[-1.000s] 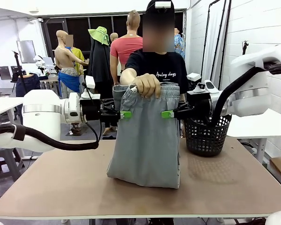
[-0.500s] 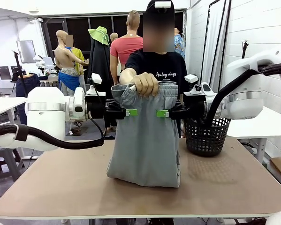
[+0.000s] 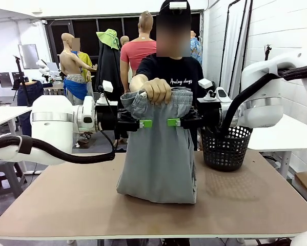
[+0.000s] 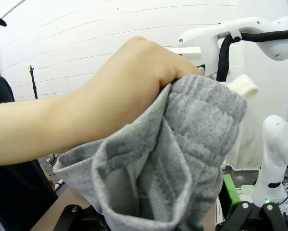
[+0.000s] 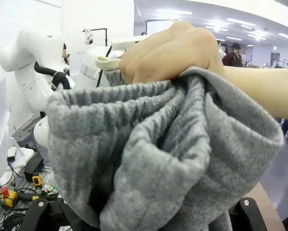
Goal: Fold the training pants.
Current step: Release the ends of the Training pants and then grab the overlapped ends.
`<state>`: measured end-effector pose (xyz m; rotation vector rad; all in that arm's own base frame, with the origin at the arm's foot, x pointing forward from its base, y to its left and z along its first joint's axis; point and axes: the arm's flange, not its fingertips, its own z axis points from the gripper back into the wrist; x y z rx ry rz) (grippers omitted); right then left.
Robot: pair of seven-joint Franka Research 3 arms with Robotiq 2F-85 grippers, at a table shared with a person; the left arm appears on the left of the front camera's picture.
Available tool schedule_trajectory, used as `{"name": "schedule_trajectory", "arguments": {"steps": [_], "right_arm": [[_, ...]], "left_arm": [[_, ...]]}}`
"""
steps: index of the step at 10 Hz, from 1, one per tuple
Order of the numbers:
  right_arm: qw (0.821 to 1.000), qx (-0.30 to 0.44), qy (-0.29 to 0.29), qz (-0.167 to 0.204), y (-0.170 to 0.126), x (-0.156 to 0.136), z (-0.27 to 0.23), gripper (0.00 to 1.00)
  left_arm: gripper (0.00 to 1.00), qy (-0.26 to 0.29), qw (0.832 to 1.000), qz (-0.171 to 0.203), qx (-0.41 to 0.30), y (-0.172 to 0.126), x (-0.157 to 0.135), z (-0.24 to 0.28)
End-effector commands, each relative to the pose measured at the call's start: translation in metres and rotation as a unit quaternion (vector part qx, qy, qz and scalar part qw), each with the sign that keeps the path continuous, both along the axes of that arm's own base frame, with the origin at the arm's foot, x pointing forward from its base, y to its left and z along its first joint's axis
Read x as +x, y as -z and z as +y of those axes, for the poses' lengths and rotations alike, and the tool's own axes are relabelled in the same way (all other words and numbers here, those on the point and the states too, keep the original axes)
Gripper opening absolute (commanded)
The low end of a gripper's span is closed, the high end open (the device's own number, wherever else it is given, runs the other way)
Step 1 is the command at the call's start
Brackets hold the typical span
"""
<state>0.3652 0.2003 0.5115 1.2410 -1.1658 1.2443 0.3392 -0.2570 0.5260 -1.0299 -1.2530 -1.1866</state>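
A person's hand (image 3: 157, 91) holds the light grey training pants (image 3: 158, 154) up by the bunched waistband; the legs hang down and their lower end rests on the table. My left gripper (image 3: 143, 123) comes in from the left just below the waistband, open, with the cloth's edge between its fingers. My right gripper (image 3: 175, 122) mirrors it from the right, also open around the cloth. In the left wrist view the waistband (image 4: 182, 144) sits between the left gripper's (image 4: 153, 216) spread fingers. The right wrist view has the gathered cloth (image 5: 153, 144) between the right gripper's (image 5: 141, 214) fingers.
A black mesh basket (image 3: 226, 148) stands on the table's back right, close behind my right arm. The brown table (image 3: 66, 200) has free room to the left, right and front of the hanging pants. The person stands at the far edge.
Both grippers have moved inward toward each other, over the pants' sides just below the waistband. The person's hand and the pants have stayed in place.
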Motion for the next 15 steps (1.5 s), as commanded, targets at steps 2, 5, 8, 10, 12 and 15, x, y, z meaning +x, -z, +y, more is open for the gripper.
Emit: {"name": "schedule_trajectory", "arguments": {"steps": [2,5,8,10,12,15], "right_arm": [[1.000,0.005,0.009,-0.011,-0.008,0.006,0.009,1.00],[1.000,0.015,0.014,0.011,-0.016,0.014,0.007,0.60],[0.999,0.036,0.009,0.021,-0.021,0.017,0.000,0.00],[0.999,0.021,0.007,0.033,-0.022,0.019,-0.004,0.00],[0.999,0.009,0.011,0.043,-0.021,0.023,-0.010,0.00],[0.999,-0.020,0.016,0.043,-0.023,0.028,-0.009,0.00]], "left_arm": [[1.00,-0.018,0.999,-0.030,-0.005,-0.005,0.016,-0.006],[0.61,-0.013,0.999,-0.034,-0.010,-0.013,0.030,-0.005],[0.01,-0.009,1.000,-0.018,-0.001,-0.011,0.031,-0.002],[0.00,-0.005,1.000,-0.009,-0.002,-0.010,0.030,0.002],[0.00,0.004,1.000,-0.005,-0.009,-0.011,0.026,0.001],[0.00,0.012,1.000,-0.009,-0.009,-0.011,0.028,-0.002]]}}
